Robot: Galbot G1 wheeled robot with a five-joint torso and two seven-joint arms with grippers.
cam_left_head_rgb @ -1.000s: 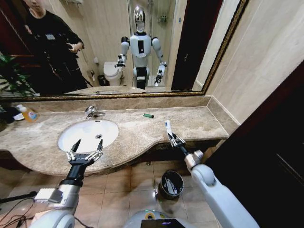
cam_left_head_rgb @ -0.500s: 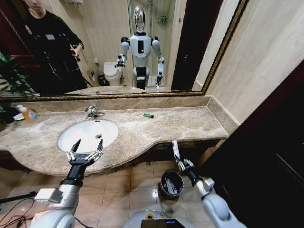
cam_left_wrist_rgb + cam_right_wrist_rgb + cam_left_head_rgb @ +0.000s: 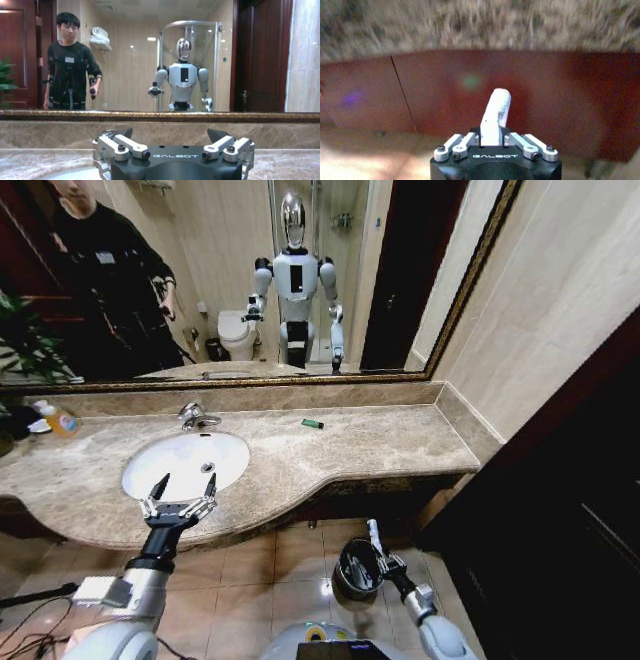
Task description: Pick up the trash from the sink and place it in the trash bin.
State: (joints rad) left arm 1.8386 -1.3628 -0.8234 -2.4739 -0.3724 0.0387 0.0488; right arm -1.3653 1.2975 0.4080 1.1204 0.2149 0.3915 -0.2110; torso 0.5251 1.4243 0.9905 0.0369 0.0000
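Right end effector holds a white tube beside the trash bin; left end effector waits open at the sink.

Head view: the right end effector (image 3: 381,560) is low by the floor, closed on a white tube (image 3: 374,534) that sticks up just beside the rim of the trash bin (image 3: 354,580). The bin stands on the tiled floor below the bench (image 3: 330,455). The left end effector (image 3: 178,492) hovers with fingers spread over the near edge of the sink (image 3: 186,463). A small green piece (image 3: 313,423) lies on the bench near the mirror.
Left wrist view: the left end effector (image 3: 173,137) shows its fingers (image 3: 120,139) wide apart, facing the mirror above the bench.
Right wrist view: the right end effector (image 3: 491,138) clamps the tube (image 3: 496,112), which points at a dark red cabinet front (image 3: 540,97) under the bench edge.
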